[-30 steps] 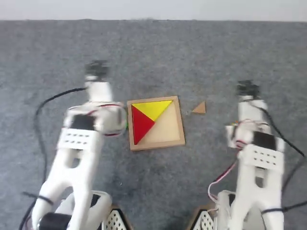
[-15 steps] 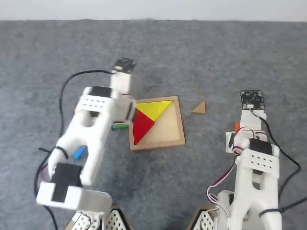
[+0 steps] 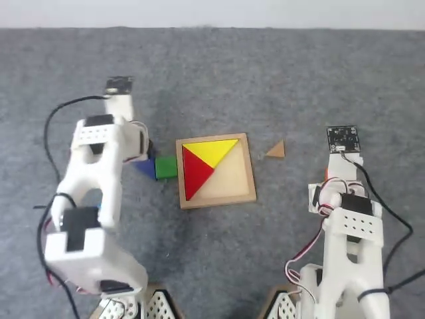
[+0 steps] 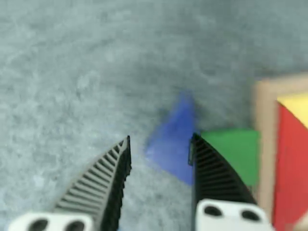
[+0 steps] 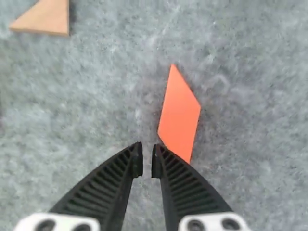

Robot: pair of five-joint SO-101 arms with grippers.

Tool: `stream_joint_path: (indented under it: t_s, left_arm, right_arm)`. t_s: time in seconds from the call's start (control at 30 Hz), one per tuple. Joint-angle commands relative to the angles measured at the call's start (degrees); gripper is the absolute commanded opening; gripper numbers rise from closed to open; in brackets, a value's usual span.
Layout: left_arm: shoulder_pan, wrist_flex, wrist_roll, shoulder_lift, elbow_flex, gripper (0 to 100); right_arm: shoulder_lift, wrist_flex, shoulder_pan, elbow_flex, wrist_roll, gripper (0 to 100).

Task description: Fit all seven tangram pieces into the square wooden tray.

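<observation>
Grey carpet carries the square wooden tray (image 3: 219,200), which holds a red triangle (image 3: 194,171) and a yellow triangle (image 3: 211,151). The left gripper (image 4: 161,143) stands with jaws apart over the blue triangle (image 4: 173,144), which lies beside the green square (image 4: 231,154). The right gripper (image 5: 147,161), jaws together and empty, sits just beside the orange parallelogram (image 5: 179,114).

The square wooden tray (image 3: 251,193) is pale tan, bare wood; in it show a yellow triangle (image 3: 211,151) and a red triangle (image 3: 194,171); on the mottled grey carpet (image 3: 265,80) show a green square (image 3: 166,167), a blue triangle (image 4: 173,144), a plain tan wooden triangle (image 3: 275,150) and an orange parallelogram (image 5: 179,113); the left gripper (image 4: 161,138) and the right gripper (image 5: 146,146) are black and ribbed on white bases; the left arm (image 3: 99,173) and the right arm (image 3: 352,232) are white with black blocks; the cable (image 3: 56,126) is black; the wires (image 3: 312,242) are red and white.
</observation>
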Motion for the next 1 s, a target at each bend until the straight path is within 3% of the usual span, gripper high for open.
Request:
stream_joint_path:
  t_s: [0.0,0.3,0.47,0.77,0.97]
  left_arm:
    - [-0.2,3.5,1.1,4.1,-6.9,19]
    - [2.7,16.7,1.3,9.8,-13.1,19]
    - [2.6,18.8,6.1,10.5,-12.4,22]
    - [2.3,22.3,8.3,9.7,-11.8,24]
    - [-1.2,24.9,10.8,1.3,-9.0,26]
  right_arm:
    - [-1.9,-1.1,-0.6,-0.4,-0.5,5.2]
    - [-1.9,-1.1,-0.6,-0.4,-0.5,5.2]
    - [-1.9,-1.1,-0.6,-0.4,-0.5,5.2]
    - [-1.9,-1.1,-0.6,-0.4,-0.5,5.2]
    - [-1.9,-1.1,-0.7,-0.4,1.0,5.1]
